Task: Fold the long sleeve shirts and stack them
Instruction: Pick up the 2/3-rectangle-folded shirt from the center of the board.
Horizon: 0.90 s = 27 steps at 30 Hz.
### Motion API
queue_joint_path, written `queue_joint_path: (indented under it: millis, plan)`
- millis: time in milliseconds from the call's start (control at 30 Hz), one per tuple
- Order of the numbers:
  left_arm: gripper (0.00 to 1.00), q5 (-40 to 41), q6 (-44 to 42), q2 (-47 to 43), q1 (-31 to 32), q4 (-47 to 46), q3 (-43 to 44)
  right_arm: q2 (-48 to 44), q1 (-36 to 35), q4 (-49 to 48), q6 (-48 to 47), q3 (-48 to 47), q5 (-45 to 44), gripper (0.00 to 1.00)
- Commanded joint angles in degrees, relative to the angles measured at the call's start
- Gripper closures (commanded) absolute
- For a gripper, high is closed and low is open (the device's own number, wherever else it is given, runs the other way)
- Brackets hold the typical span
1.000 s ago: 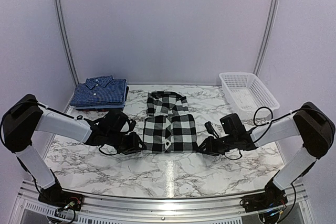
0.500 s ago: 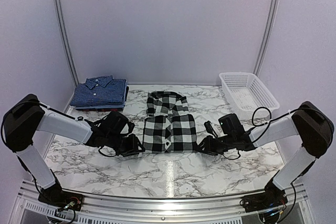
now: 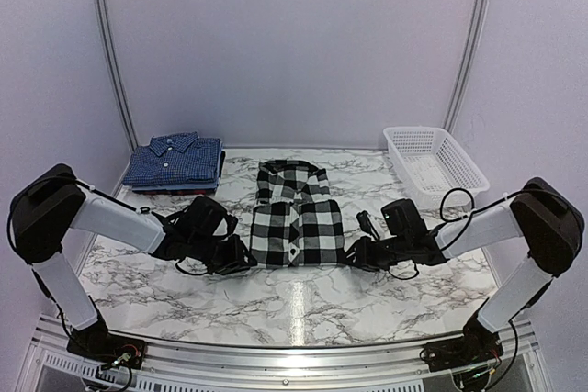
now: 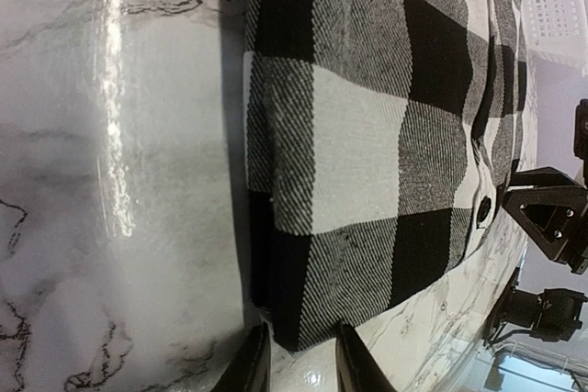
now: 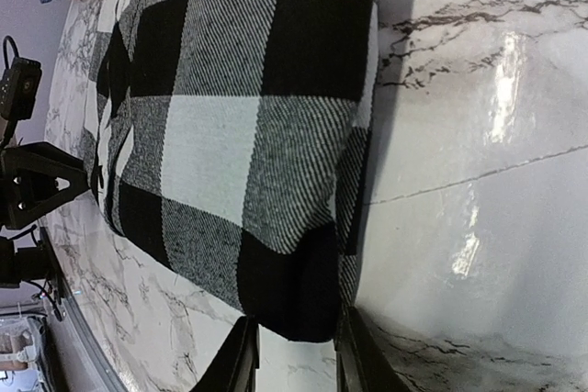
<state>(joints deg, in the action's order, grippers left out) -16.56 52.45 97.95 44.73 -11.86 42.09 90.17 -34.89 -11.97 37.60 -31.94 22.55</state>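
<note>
The left fingers point(image 4: 254, 361) are part open at the near left corner, and the right fingers point(image 5: 237, 356) at the near right corner, of the black-and-white checked shirt point(image 3: 296, 219), folded into a flat rectangle, collar farthest away, on the marble counter point(image 3: 303, 308). Beyond its left side lie stacked folded shirts, the top one dark blue checked.

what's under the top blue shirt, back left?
The top blue shirt sits on more folded blue and red cloth, whose edge shows along the pile's near side. How many pieces are stacked, and the table under them, is covered.
</note>
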Motion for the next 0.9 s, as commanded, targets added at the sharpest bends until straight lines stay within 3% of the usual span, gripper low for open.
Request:
queue_joint_path:
  millis: [0,233,367,600,733,867]
  plan:
    - [0.76,0.53,1.53,2.25,0.68,1.22,-1.12,0.41,-1.01,-1.2,0.87,0.49,-1.61,0.74]
    - [0.84,1.78,2.19,1.94,0.71,1.31,-1.34,-1.29,-1.99,6.53,-1.29,-1.47,-9.12,0.74]
    - [0.87,2.05,2.4,1.82,0.65,1.22,-1.19,-1.01,-3.42,6.37,-1.48,-2.08,-9.54,0.69]
    - [0.9,2.05,2.48,1.17,0.71,1.14,-0.86,1.23,-6.58,8.82,-0.5,-4.15,-13.1,0.7]
    - [0.95,1.97,2.66,1.2,0.71,1.13,-0.56,1.9,-7.08,9.6,0.58,-4.3,-14.62,0.76]
    - [0.99,2.3,2.5,1.21,0.79,1.46,0.11,2.51,-7.23,8.64,0.74,-4.84,-14.34,0.9]
